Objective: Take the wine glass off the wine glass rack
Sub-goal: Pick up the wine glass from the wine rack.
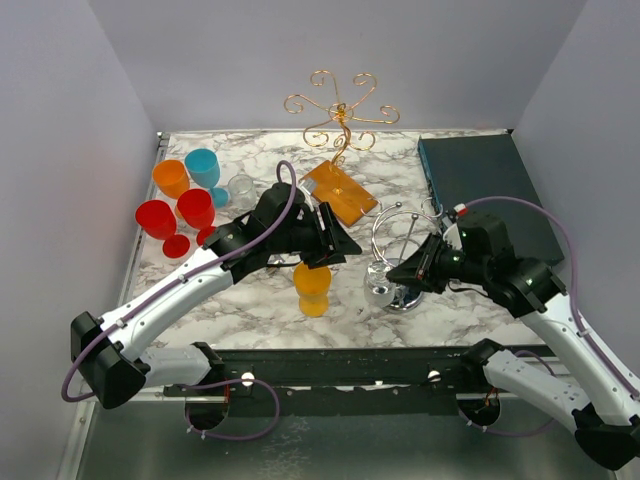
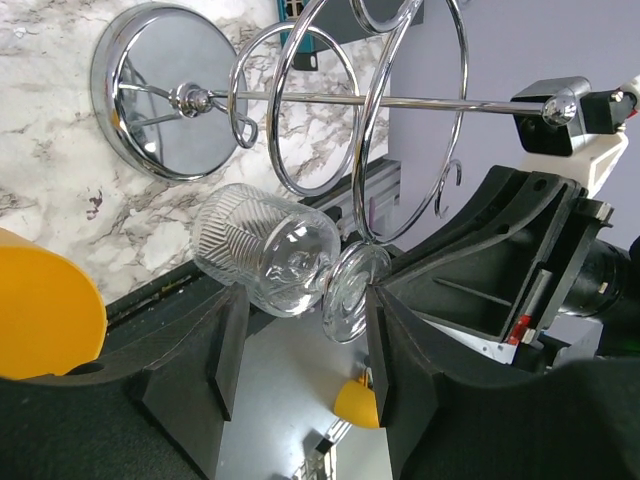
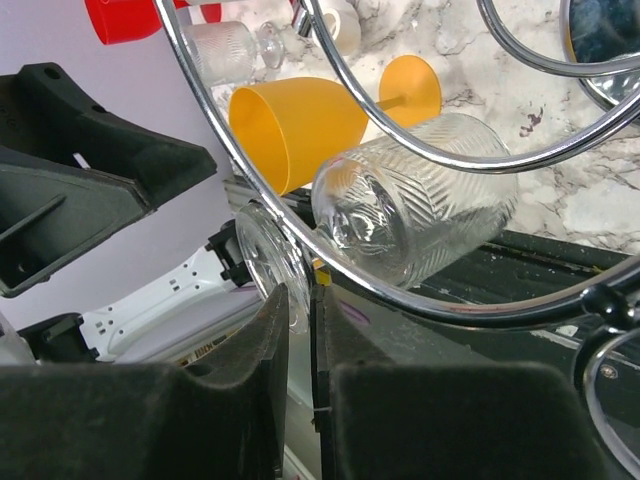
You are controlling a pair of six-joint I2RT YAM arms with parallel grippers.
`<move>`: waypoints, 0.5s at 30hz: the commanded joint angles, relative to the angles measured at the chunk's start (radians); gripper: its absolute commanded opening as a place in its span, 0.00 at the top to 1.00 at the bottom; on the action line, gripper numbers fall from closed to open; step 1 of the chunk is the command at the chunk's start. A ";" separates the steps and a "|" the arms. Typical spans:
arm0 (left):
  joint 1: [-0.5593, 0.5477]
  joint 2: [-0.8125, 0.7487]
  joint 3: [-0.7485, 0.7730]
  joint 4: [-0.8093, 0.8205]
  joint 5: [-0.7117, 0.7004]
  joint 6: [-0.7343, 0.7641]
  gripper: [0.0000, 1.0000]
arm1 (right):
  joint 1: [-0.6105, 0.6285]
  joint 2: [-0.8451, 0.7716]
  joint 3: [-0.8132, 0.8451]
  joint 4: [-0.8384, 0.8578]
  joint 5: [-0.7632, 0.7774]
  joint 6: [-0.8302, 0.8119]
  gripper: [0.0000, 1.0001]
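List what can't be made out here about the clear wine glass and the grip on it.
- Right wrist: whether the right gripper pinches the foot of the clear wine glass; its own fingers hide the contact.
- Top external: that glass's stem, too small and lost in glare against the chrome rack.
- Top external: part of the rim of the yellow wine glass, hidden under the left gripper.

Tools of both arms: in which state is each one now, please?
Left tool: open, holding nothing.
Right tool: closed, it seems, on the foot of the wine glass.
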 commanded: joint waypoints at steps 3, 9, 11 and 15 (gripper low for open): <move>-0.001 -0.039 -0.022 0.037 0.047 -0.015 0.44 | 0.004 0.005 0.048 0.003 -0.047 0.003 0.90; -0.001 -0.051 -0.045 0.075 0.083 -0.046 0.43 | 0.005 -0.004 0.042 0.014 -0.046 0.019 1.00; -0.002 -0.057 -0.055 0.095 0.099 -0.061 0.43 | 0.004 -0.007 0.032 0.028 -0.048 0.025 1.00; -0.004 -0.068 -0.082 0.136 0.123 -0.096 0.43 | 0.005 -0.019 -0.003 0.077 -0.061 0.042 0.99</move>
